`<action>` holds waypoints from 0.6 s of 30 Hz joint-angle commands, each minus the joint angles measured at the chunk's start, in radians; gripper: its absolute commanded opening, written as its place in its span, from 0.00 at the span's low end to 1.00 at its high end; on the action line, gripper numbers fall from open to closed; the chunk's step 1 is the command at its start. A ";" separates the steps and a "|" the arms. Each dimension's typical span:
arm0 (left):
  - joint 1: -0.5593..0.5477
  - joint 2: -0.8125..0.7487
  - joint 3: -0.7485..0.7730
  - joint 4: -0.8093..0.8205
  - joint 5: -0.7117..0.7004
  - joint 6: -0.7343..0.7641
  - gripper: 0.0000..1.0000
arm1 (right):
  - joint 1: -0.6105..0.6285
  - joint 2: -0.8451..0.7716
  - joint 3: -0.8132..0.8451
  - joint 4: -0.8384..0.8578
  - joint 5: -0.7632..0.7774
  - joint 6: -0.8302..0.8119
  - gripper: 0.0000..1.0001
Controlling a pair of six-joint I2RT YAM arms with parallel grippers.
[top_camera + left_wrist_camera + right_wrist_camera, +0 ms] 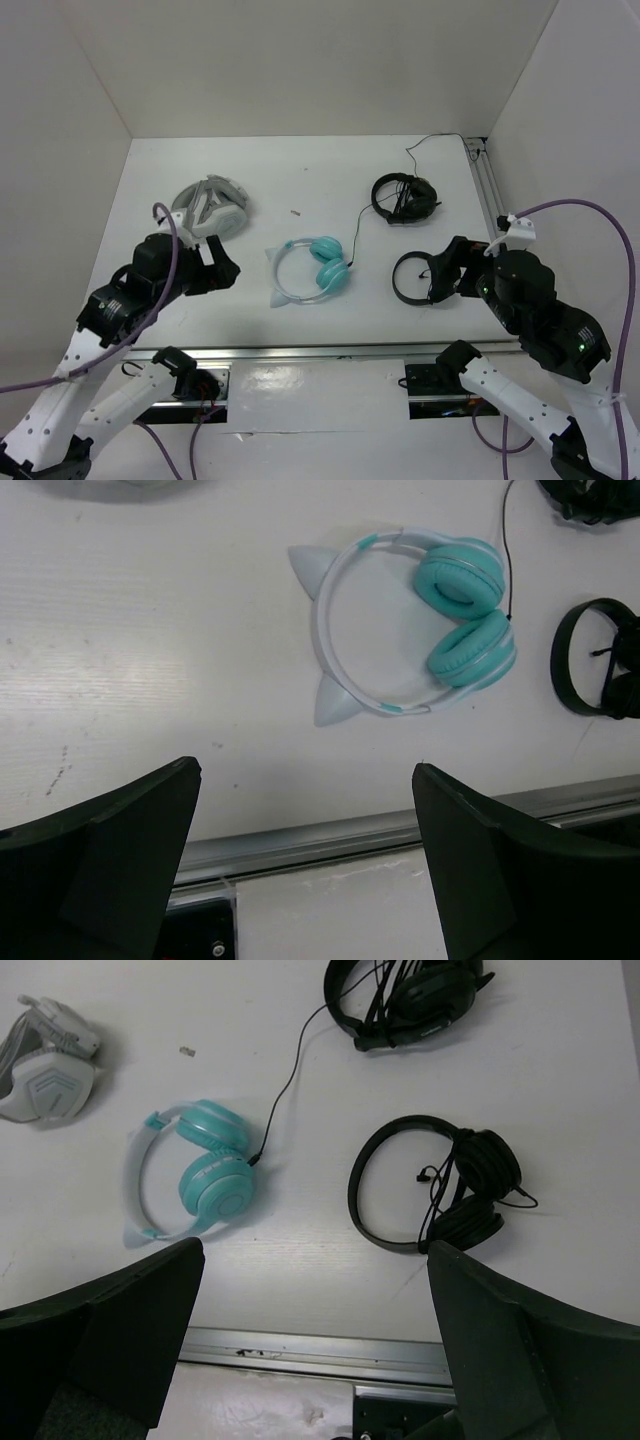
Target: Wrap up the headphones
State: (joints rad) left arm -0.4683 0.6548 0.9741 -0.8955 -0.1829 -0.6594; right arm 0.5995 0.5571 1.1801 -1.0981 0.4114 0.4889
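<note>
- The teal headphones (312,268) lie flat on the white table (300,160), near its front edge and roughly midway between the two arms. The ear cups are folded together and the pale headband, with its two pointed ears, faces the left arm.
- The left tool (215,265) hangs over the table to the left of the headphones. Its wrist camera shows the tool (305,860) spread wide with nothing between its fingers, and the teal headphones (460,585) beyond them.
- The right tool (445,275) hovers on the other side. Its own camera also shows the tool (315,1350) wide open and empty, above the metal rail (300,1348).
- The right wrist view takes in the whole row: the grey-white headphones (45,1060), the teal headphones (215,1175), the near black headphones (430,1185) and the far black headphones (410,995).
- That view traces the thin black cable (285,1090) most clearly, from the teal cups toward the far black pair. Where it ends cannot be told.
- From overhead, the near black headphones (418,278) are partly hidden by the right tool.
</note>
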 commanded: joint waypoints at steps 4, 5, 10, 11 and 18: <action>-0.003 0.121 -0.126 0.289 0.220 -0.078 1.00 | 0.003 -0.025 -0.049 0.107 -0.075 -0.004 1.00; -0.003 0.147 -0.170 0.321 0.220 -0.092 1.00 | 0.003 -0.025 -0.059 0.116 -0.075 -0.004 1.00; -0.029 0.415 -0.268 0.538 0.166 -0.164 1.00 | 0.003 -0.037 -0.088 0.145 -0.140 -0.006 1.00; -0.055 0.461 -0.268 0.572 0.146 -0.175 1.00 | 0.003 -0.037 -0.088 0.145 -0.152 -0.006 1.00; -0.081 0.767 -0.178 0.639 0.020 -0.175 1.00 | 0.003 -0.048 -0.077 0.116 -0.152 -0.035 1.00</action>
State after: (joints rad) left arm -0.5476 1.3701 0.7345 -0.3511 -0.0944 -0.8181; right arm 0.5995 0.5243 1.0920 -1.0298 0.2733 0.4774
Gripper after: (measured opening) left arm 1.000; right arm 0.999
